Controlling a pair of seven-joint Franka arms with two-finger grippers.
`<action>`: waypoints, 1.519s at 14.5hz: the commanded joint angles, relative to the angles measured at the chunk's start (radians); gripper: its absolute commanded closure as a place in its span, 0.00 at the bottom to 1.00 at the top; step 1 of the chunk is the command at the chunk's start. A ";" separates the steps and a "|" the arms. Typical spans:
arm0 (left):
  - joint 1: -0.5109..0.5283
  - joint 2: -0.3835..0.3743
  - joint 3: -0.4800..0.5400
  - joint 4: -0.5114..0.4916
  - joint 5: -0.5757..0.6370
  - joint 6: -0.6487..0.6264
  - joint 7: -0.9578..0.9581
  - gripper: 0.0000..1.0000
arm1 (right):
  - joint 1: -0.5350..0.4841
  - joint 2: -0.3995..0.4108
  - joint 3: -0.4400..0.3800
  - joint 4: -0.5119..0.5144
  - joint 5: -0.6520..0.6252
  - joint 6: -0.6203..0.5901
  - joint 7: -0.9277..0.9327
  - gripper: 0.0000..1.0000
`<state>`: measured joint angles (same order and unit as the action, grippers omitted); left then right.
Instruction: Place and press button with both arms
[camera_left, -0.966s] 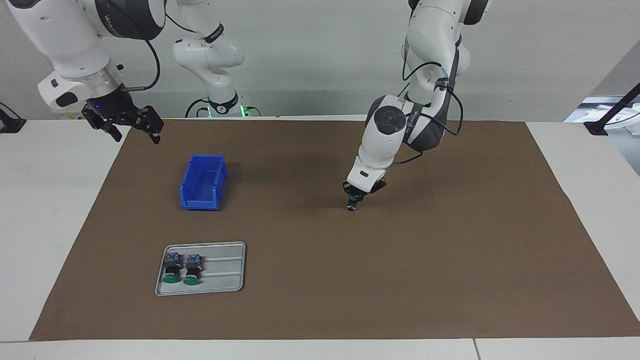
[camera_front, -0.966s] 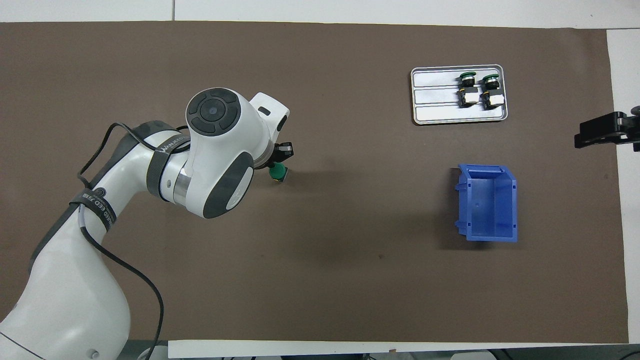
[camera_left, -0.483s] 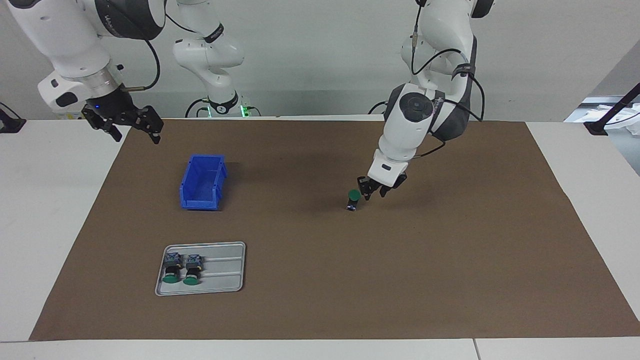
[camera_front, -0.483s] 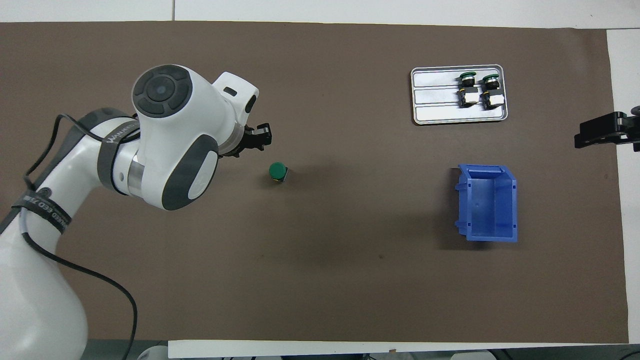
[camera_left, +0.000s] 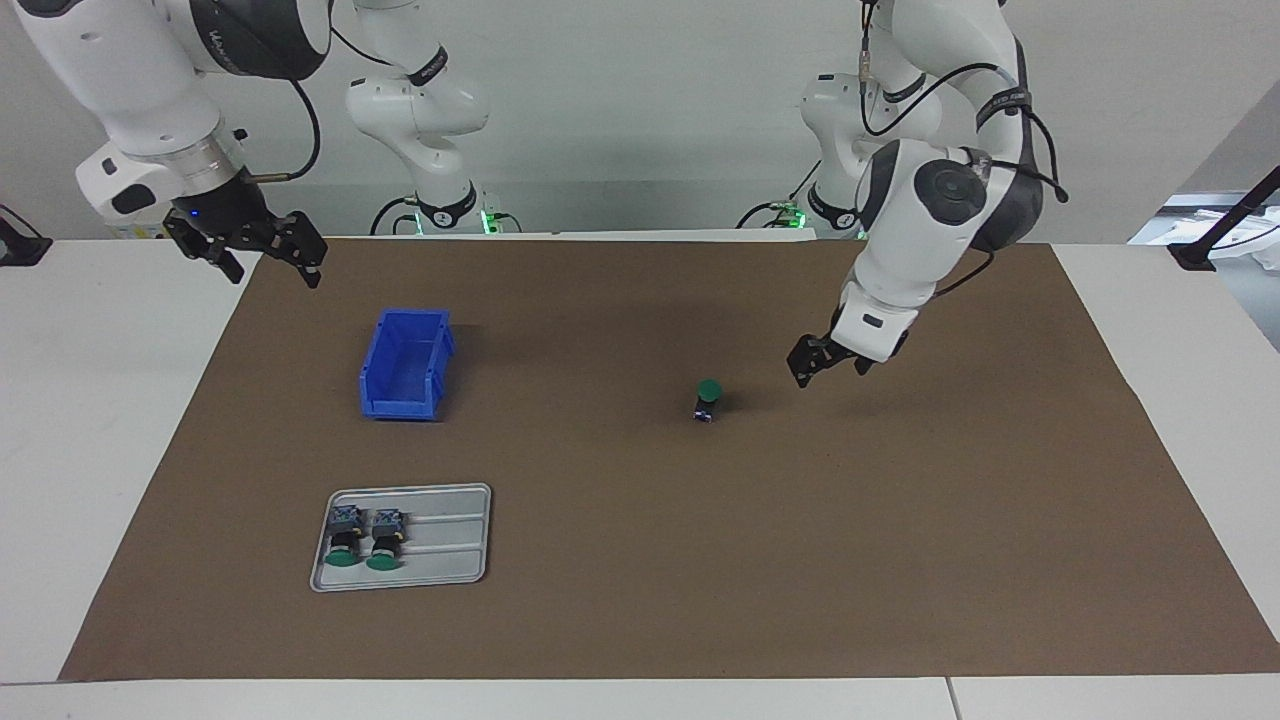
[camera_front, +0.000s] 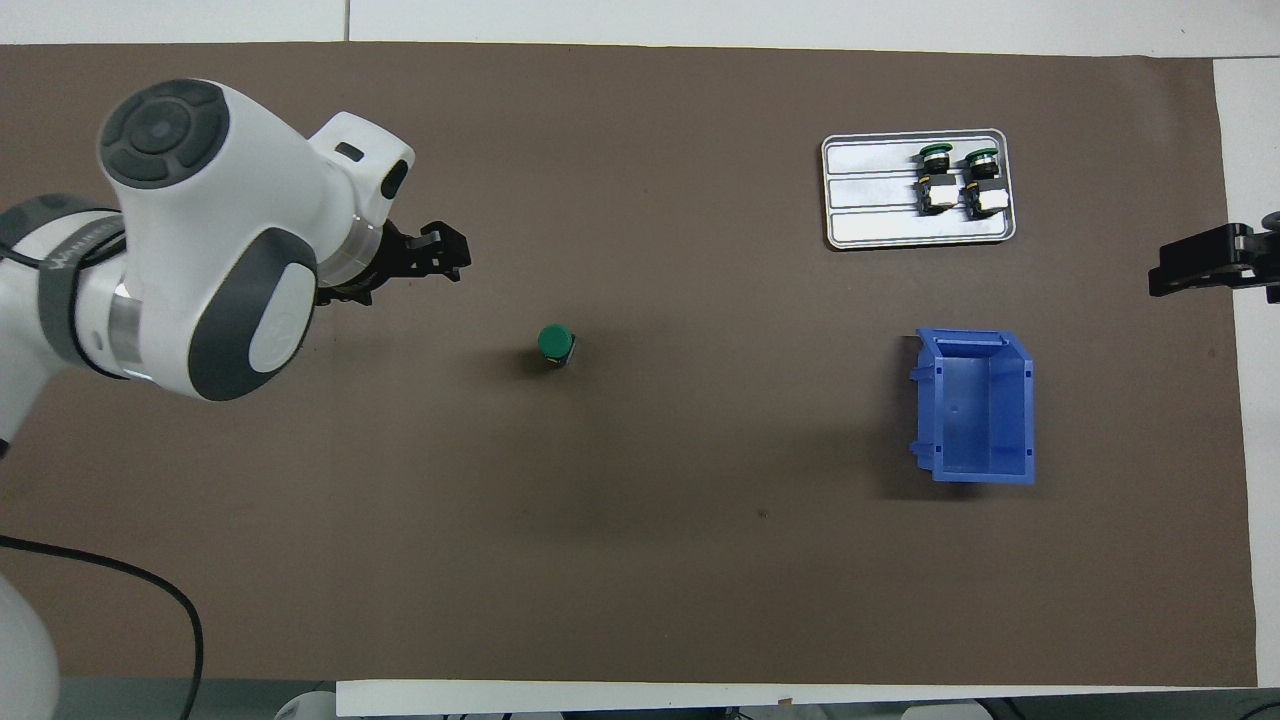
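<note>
Overhead view shows us the button (camera_front: 556, 344) placed upright; left gripper (camera_front: 440, 255) wide, empty; right gripper (camera_left: 262, 247) wide, waiting; pressing remains.

A blue open bin (camera_left: 405, 364) stood empty on the brown mat (camera_left: 640, 560), toward the right arm's end. A grey ribbed tray (camera_left: 440, 575) lay farther from the robots, apart from the bin.

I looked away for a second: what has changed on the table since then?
The left gripper let go of the button, which now stands upright on the mat, and drew away toward its own end of the table. The right gripper waits as before near the blue bin; the two buttons on the tray have not moved.
</note>
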<state>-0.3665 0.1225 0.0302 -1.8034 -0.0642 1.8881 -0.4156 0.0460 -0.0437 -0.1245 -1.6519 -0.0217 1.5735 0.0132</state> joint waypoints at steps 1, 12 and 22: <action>0.088 -0.055 -0.006 -0.007 0.053 -0.079 0.139 0.01 | -0.008 -0.011 0.005 -0.011 0.002 -0.004 -0.018 0.02; 0.296 -0.123 -0.006 0.140 0.079 -0.389 0.403 0.01 | 0.309 0.171 0.029 0.145 0.063 0.040 0.475 0.02; 0.294 -0.116 -0.006 0.269 0.092 -0.517 0.405 0.01 | 0.669 0.626 0.031 0.417 0.062 0.332 1.151 0.02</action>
<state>-0.0837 -0.0051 0.0334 -1.5568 0.0213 1.3984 -0.0267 0.6953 0.5358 -0.0878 -1.2915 0.0318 1.8981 1.1125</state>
